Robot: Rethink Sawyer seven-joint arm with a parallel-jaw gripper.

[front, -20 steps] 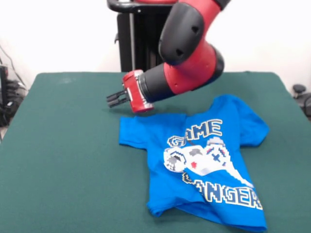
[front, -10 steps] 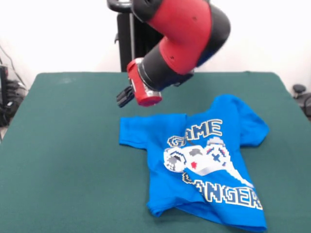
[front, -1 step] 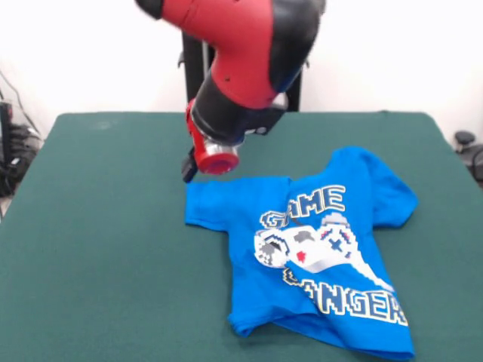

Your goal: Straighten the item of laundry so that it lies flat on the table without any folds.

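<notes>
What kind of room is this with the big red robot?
Probably a robot lab. A red and black robot arm hangs over a table covered in green cloth, a blue T-shirt lies there, and cables trail beside it.

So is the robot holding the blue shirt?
It cannot be told: the gripper is mostly hidden behind the arm, above the T-shirt sleeve, which lies undisturbed on the table.

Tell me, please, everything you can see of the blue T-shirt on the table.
The T-shirt is small, bright blue and short-sleeved, apparently soft knit cloth, printed with a white-grey pixel game controller and white block lettering. It lies front up on the green table, slanted, its hem toward the picture's lower right. It is not flat: the hem edge looks curled under and the far sleeve is rumpled. Only the table can be seen touching it; the gripper hangs just beyond its left sleeve, apparently clear of it.
</notes>
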